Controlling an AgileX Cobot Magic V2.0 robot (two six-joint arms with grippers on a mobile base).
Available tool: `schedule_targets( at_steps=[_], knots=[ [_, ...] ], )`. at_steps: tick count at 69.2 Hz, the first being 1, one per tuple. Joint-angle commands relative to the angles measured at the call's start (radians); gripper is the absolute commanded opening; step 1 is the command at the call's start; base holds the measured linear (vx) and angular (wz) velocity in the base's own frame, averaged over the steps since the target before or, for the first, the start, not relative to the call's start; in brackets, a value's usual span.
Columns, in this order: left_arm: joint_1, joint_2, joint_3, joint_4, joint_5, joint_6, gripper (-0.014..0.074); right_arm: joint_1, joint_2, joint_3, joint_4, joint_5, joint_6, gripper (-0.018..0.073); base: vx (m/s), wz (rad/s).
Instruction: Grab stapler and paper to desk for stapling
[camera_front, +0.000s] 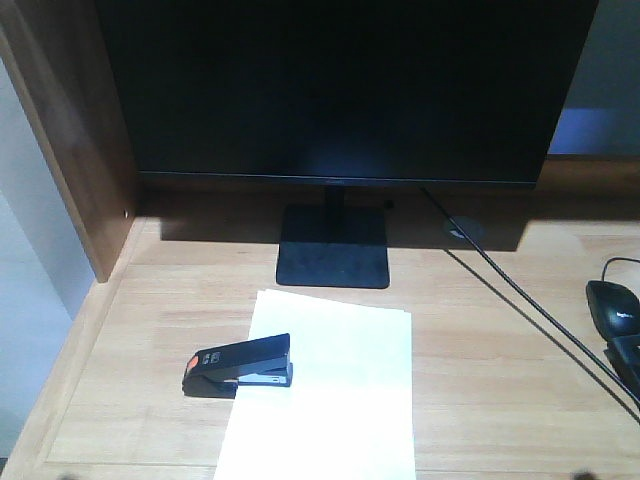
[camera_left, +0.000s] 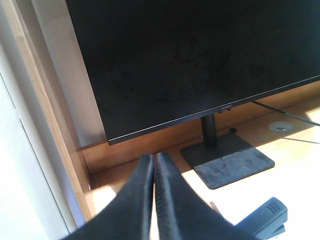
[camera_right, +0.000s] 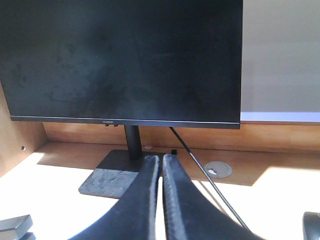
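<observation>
The black stapler (camera_front: 238, 365) with an orange-red end lies on the left part of the white paper (camera_front: 330, 390), which rests flat on the light wood desk (camera_front: 500, 380) in front of the monitor. A corner of the stapler (camera_left: 265, 217) shows at the lower right of the left wrist view and again at the lower left of the right wrist view (camera_right: 15, 225). My left gripper (camera_left: 154, 162) is shut with nothing between its fingers, raised above the desk left of the stapler. My right gripper (camera_right: 161, 161) is shut and empty too, pointing at the monitor base. Neither gripper shows in the front view.
A large black monitor (camera_front: 340, 90) on a flat stand (camera_front: 333, 250) fills the back. A black cable (camera_front: 520, 300) runs diagonally to the right. A black mouse (camera_front: 614, 308) sits at the right edge. A dark brown side panel (camera_front: 70, 130) bounds the left.
</observation>
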Motion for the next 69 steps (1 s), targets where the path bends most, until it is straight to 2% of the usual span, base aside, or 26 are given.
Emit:
schedule_targets(
  at_steps=[1,30,35,40,48,51,69],
  knots=[
    [-0.002,0.005,-0.028,-0.010,-0.070,-0.005,-0.0007,-0.001,0.009,-0.027,-0.021,-0.056,-0.009,-0.0004,0.00,0.00],
    [-0.002,0.005,-0.028,-0.007,-0.067,-0.005,-0.0007,-0.001,0.009,-0.027,-0.021,-0.056,-0.009,-0.0004,0.00,0.00],
    [-0.002,0.003,-0.028,0.057,-0.056,-0.014,-0.0007,-0.001,0.009,-0.027,-0.021,-0.056,-0.009,-0.0004,0.00,0.00],
    [-0.002,-0.004,-0.028,0.136,-0.047,-0.095,-0.0007,-0.001,0.009,-0.027,-0.021,-0.056,-0.009,-0.0004,0.00,0.00],
    [-0.002,-0.019,-0.028,0.275,-0.023,-0.327,-0.0007,-0.001,0.009,-0.027,-0.021,-0.056,-0.009,-0.0004,0.00,0.00],
    [0.000,-0.027,-0.028,0.306,-0.009,-0.372,-0.0007,-0.001,0.009,-0.027,-0.022,-0.056,-0.009,-0.0004,0.00,0.00],
    [0.128,-0.132,0.049,0.265,0.012,-0.377,-0.0007,-0.001,0.009,-0.027,-0.022,-0.056,-0.009,-0.0004,0.00,0.00]
  ],
)
